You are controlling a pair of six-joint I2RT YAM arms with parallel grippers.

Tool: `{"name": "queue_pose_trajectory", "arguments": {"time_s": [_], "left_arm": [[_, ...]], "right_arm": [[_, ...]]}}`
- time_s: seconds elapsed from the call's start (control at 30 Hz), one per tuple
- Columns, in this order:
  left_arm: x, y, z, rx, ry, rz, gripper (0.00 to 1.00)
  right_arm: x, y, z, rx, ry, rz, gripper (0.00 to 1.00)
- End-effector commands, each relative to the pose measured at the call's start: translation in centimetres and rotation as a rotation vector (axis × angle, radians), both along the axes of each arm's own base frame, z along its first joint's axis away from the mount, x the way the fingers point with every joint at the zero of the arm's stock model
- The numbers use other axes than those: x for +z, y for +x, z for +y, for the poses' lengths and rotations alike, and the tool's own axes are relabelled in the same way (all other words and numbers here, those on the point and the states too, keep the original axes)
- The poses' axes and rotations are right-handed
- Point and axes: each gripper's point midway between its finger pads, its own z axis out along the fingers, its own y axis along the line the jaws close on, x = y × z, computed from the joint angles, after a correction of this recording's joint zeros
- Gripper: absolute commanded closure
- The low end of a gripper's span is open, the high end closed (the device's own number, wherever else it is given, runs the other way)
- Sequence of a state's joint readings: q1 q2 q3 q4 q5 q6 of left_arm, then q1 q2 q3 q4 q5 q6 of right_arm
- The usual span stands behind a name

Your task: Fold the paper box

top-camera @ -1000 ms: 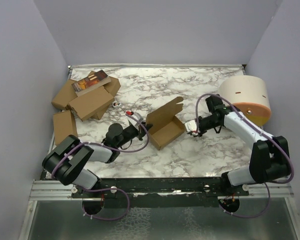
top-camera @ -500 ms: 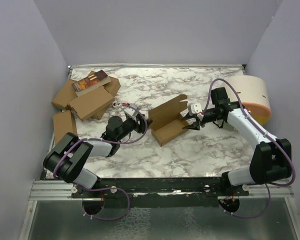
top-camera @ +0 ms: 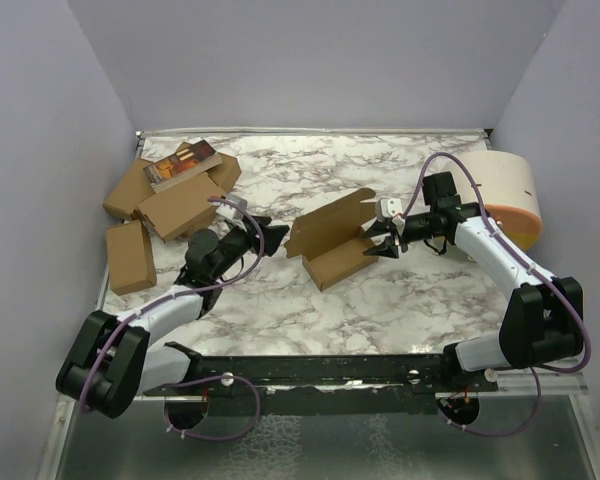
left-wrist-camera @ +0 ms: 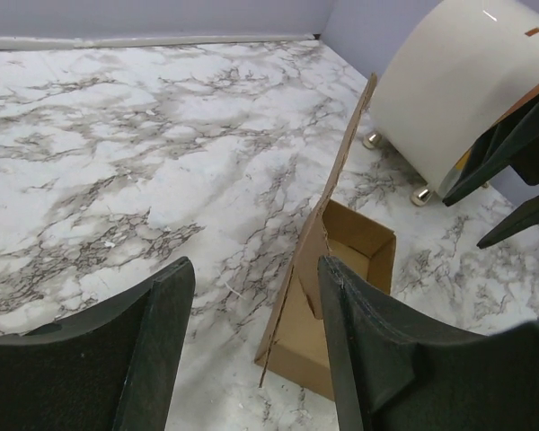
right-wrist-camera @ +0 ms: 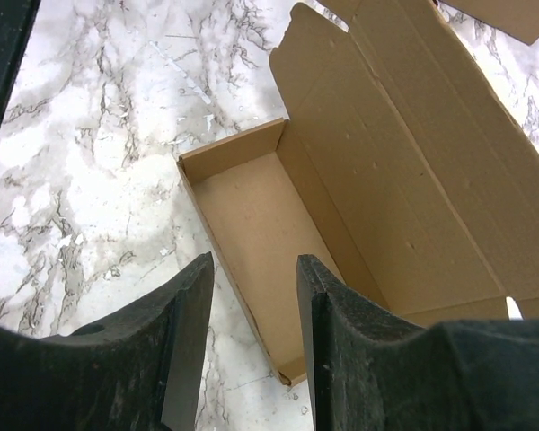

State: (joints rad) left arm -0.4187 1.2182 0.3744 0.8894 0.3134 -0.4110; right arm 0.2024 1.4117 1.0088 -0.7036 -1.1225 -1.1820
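The paper box (top-camera: pixel 332 262) is a brown cardboard tray with its lid flap standing up, in the middle of the marble table. Seen from the left wrist, the box (left-wrist-camera: pixel 357 244) lies ahead with its lid edge-on. My left gripper (top-camera: pixel 261 233) is open just left of the box and apart from it; nothing sits between its fingers (left-wrist-camera: pixel 157 341). My right gripper (top-camera: pixel 378 241) is open at the box's right end. Its fingers (right-wrist-camera: pixel 341 346) hover over the tray's (right-wrist-camera: pixel 251 224) near corner, one on each side of the thin wall, not clamped on it.
A heap of brown cartons (top-camera: pixel 175 200) with a dark printed packet on top lies at the back left, and one more carton (top-camera: pixel 130 255) sits near the left edge. A large white cylinder with an orange rim (top-camera: pixel 492 192) stands at the right, close behind the right arm.
My left gripper opened, let go of the box and drew back to the left. The right gripper rose to the box's right end and opened a little. The box shifted slightly.
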Motion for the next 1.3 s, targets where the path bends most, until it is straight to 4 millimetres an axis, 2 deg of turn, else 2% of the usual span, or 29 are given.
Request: {"name": "queue_pose_trajectory", "arguments": {"time_s": [0.0, 0.13, 0.27, 0.53, 0.7, 0.8, 0.97, 1.03, 1.27], "left_arm": [[0.8, -0.2, 1.3, 0.027, -0.019, 0.052, 0.4], [0.7, 1.0, 3.4, 0.133, 0.0, 0.109, 0.36], [-1.0, 2.4, 5.9, 0.273, 0.024, 0.214, 0.3], [-4.0, 4.5, 7.2, 0.368, -0.032, 0.384, 0.31], [-5.3, 6.7, 9.7, 0.615, -0.201, 0.51, 0.37], [-7.3, 8.0, 11.3, 0.818, -0.254, 0.68, 0.39], [-11.8, 8.7, 12.8, 1.083, -0.146, 0.95, 0.38], [-12.7, 9.2, 13.0, 1.144, -0.124, 1.004, 0.35], [-13.3, 11.1, 13.9, 1.311, -0.057, 1.069, 0.29]], "right_arm": [[0.6, 0.2, 0.2, -0.003, 0.029, 0.002, 0.57], [0.6, 0.2, 0.1, -0.005, 0.028, 0.003, 0.57], [0.7, 0.3, 0.1, -0.009, 0.028, 0.004, 0.57], [0.7, 0.3, 0.0, -0.014, 0.028, 0.007, 0.57], [0.5, 0.4, -0.1, -0.014, 0.027, 0.013, 0.57], [0.5, 0.3, -0.1, -0.014, 0.027, 0.015, 0.57], [0.7, 0.3, -0.1, -0.013, 0.03, 0.011, 0.57], [0.7, 0.3, -0.1, -0.013, 0.029, 0.011, 0.57], [0.8, 0.3, -0.1, -0.012, 0.033, 0.008, 0.57]]}}
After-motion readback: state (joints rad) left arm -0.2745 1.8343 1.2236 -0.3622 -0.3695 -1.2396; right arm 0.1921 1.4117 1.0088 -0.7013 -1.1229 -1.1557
